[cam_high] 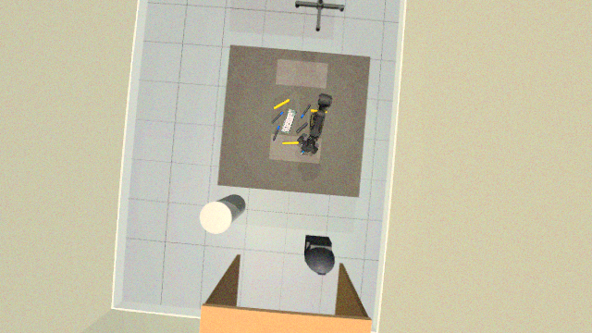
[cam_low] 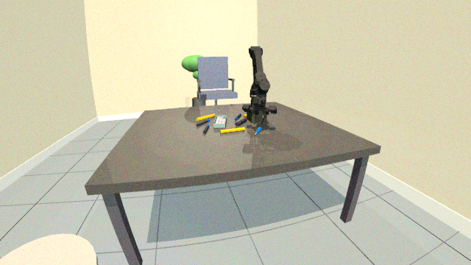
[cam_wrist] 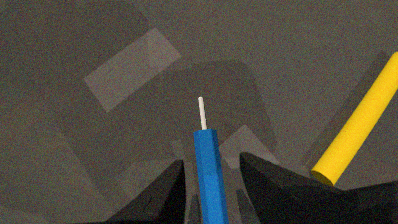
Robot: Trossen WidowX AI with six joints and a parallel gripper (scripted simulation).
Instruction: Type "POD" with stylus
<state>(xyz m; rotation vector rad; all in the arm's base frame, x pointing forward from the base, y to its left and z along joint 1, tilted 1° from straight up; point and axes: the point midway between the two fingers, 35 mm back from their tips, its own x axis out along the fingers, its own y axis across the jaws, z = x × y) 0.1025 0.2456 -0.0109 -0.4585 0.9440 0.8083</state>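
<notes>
The blue stylus point(cam_low: 258, 130) point(cam_wrist: 210, 175) lies on the desk point(cam_high: 250, 171) point(cam_low: 165, 154), its thin white tip pointing up the wrist view. My gripper point(cam_low: 256, 122) point(cam_wrist: 212, 157) is open above it. In the wrist view the two dark fingers stand on either side of the stylus body, with a gap on both sides. In the top view the arm hides most of the stylus. The keyboard point(cam_high: 288, 121) point(cam_low: 220, 121), small and pale with a green frame, lies left of the arm in the top and exterior views. It is out of the wrist view, and its letters are too small to read.
A yellow stick point(cam_high: 289, 142) point(cam_low: 232, 130) point(cam_wrist: 357, 122) lies beside the stylus, between it and the keyboard side. Another yellow stick point(cam_high: 281, 104) point(cam_low: 205, 117) and several dark pens with blue ends lie around the keyboard. A dark stick point(cam_high: 302, 128) lies between keyboard and arm.
</notes>
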